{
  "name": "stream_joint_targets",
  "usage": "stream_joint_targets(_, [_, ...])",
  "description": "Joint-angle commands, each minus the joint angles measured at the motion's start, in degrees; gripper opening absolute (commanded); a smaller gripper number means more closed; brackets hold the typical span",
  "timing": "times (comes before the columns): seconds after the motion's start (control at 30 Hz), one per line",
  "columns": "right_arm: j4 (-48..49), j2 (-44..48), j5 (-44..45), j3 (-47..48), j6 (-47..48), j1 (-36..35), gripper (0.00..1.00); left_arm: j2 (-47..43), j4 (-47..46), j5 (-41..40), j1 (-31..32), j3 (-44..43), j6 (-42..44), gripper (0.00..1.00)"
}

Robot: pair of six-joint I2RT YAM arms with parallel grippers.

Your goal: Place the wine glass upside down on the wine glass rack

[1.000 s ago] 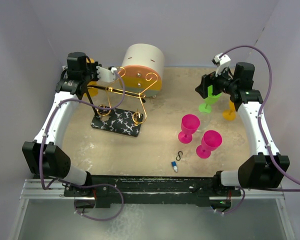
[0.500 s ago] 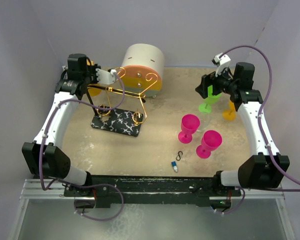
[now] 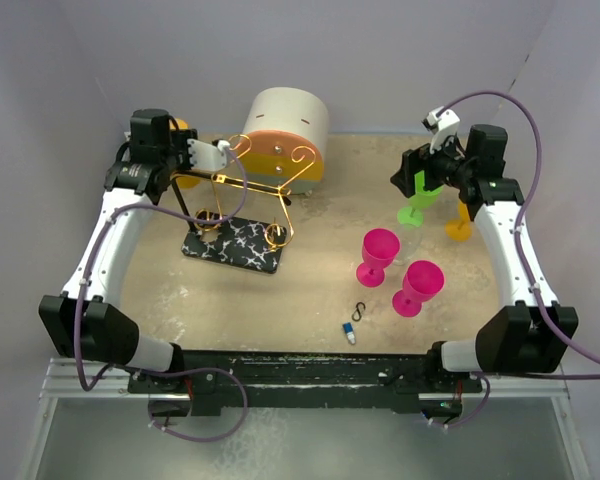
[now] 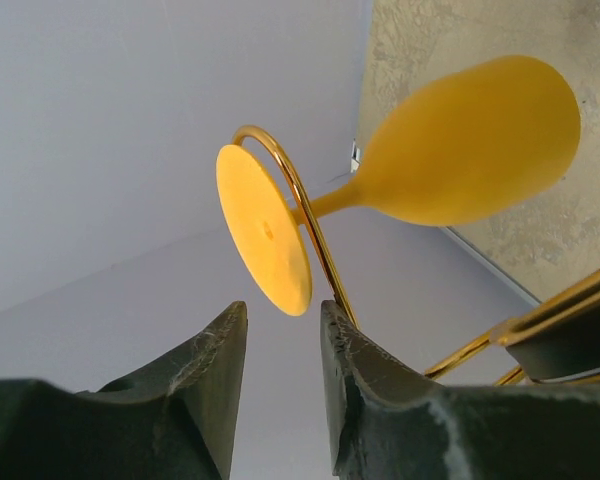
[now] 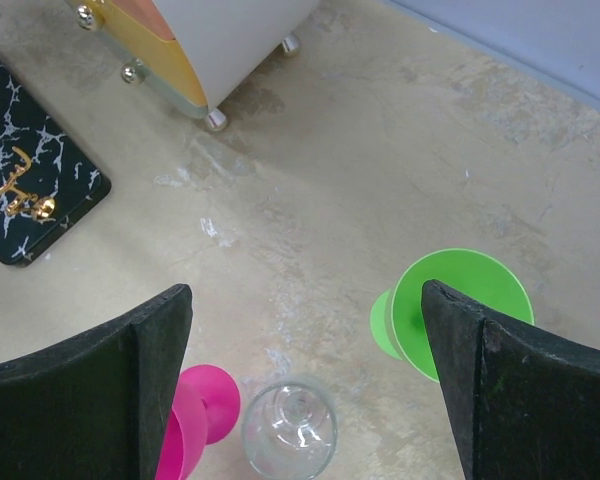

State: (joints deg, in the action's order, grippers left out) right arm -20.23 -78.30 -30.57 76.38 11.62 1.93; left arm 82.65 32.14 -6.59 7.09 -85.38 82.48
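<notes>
Top external view: the sandy table [image 3: 310, 290] is flanked by the two arms. The left arm [image 3: 105, 240] is stretched along the left edge to the far left corner, with its wrist turned inward so that the left gripper [image 3: 225, 150] is pointed at the upper arms of the wine glass rack [image 3: 235, 243], which is stood on its black marbled base just in front of the round cream drawer box [image 3: 285, 130]. The right arm [image 3: 515, 260] is reached along the right edge and bent inward at the far right, above a green glass [image 3: 413, 212] and beside an orange glass [image 3: 458, 224]. Two pink glasses [image 3: 378, 255] are stood near the middle right, and a black clip [image 3: 359, 311] and a small blue-and-white piece [image 3: 350, 333] are seen close to the near edge. In the left wrist view the yellow wine glass [image 4: 460, 150] is hung on a curled gold arm of the rack: its stem is passed through the wire, its foot is seated against the curl, and its bowl is turned toward the tabletop. The left jaws are parted by a narrow gap just short of the foot, and nothing is clamped. In the right wrist view the right gripper [image 5: 305, 380] is spread wide and empty above a clear glass [image 5: 288, 440].
</notes>
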Motion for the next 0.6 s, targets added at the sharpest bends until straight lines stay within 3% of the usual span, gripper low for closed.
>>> stream_joint_targets(0.0, [1.2, -0.6, 0.5, 0.5, 1.1, 0.3, 0.99, -2.8, 2.1, -0.6, -0.3, -0.9, -0.2, 0.40])
stream_joint_targets(0.57, [1.1, -0.2, 2.3, 0.7, 2.1, 0.3, 1.00, -8.2, -1.3, -4.5, -0.3, -0.7, -0.6, 0.58])
